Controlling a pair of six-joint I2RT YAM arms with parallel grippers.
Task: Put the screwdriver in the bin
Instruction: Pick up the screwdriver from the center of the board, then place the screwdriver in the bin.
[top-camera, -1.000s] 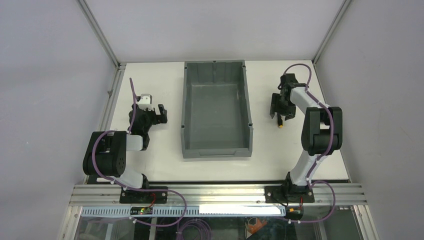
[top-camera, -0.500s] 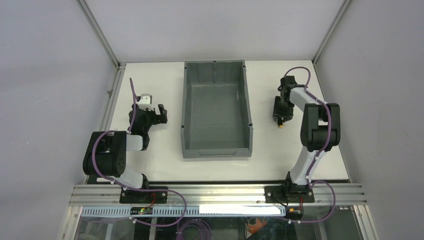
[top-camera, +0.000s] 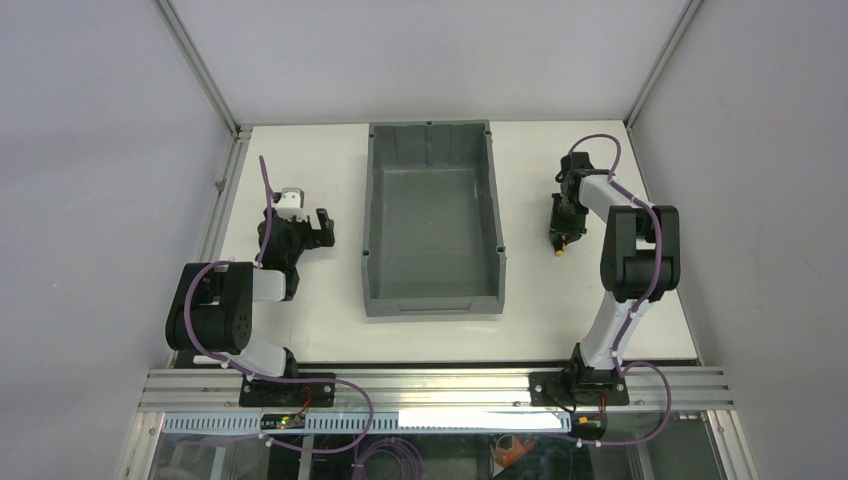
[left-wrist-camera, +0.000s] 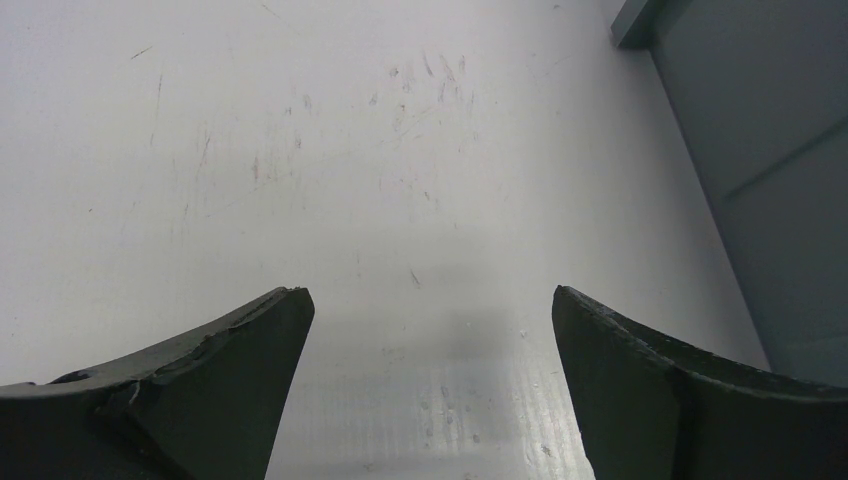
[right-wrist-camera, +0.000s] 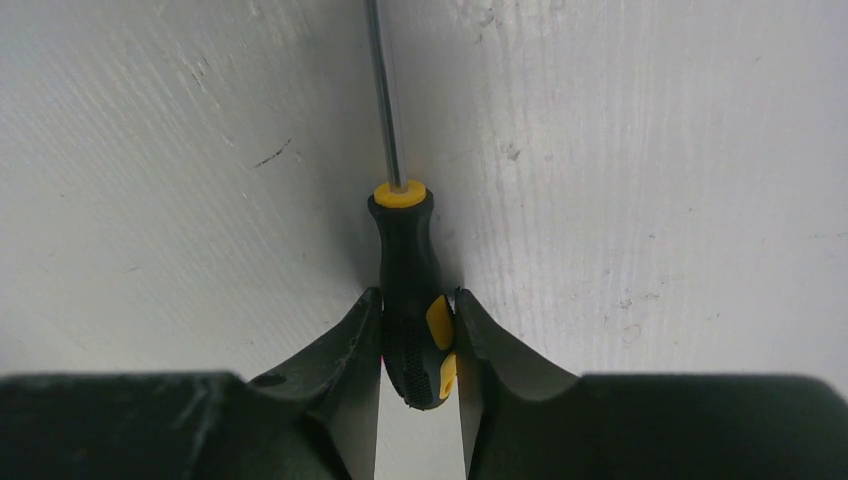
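Right wrist view: the right hand (right-wrist-camera: 418, 297) is seen pinched on the black handle of the screwdriver (right-wrist-camera: 404, 235), which appears to lie flat on the tabletop (right-wrist-camera: 620, 150).
Change: within the last second this hand was brought from spread to closed about the handle.
Consequence: the grasp is judged made; lift and carry to the bin (top-camera: 432, 304) remain.
Screwdriver location: right of the bin, well apart from its wall.
Left hand (left-wrist-camera: 430, 292): held wide, empty, near the bin's left wall; unchanged.
Hidden: the shaft tip is cut off at the frame edge. From the top external view only the yellow end can be made out below the hand.
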